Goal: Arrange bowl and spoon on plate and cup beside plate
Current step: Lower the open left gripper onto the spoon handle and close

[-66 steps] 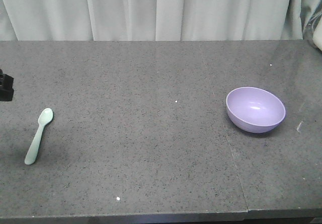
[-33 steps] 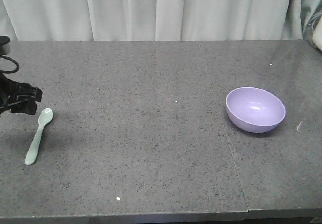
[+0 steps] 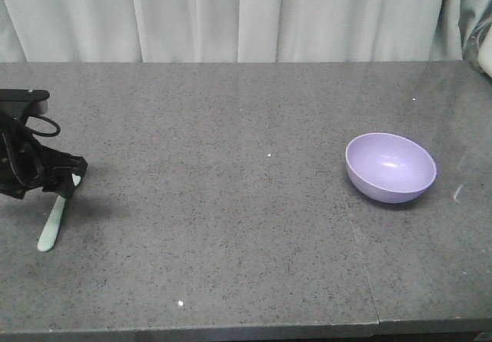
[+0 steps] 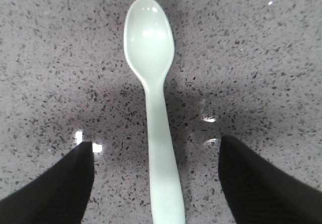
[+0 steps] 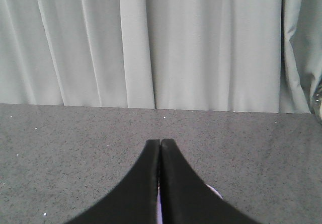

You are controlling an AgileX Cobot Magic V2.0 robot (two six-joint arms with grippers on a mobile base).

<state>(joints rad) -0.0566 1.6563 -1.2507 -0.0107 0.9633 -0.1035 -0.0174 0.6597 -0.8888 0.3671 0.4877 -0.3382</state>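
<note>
Pickup stage: left hand (image 4: 154, 151) released wide, straddling mint-green spoon (image 4: 149, 53) handle at left edge of frame; next, lowering and clenching. Right hand (image 5: 160, 146) clenched, seemingly empty.

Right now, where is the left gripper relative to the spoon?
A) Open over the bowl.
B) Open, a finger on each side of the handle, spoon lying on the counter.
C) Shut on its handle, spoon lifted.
B: in the left wrist view the left gripper has its dark fingers apart on either side of the spoon handle, not touching it, and it lies on the counter.
</note>
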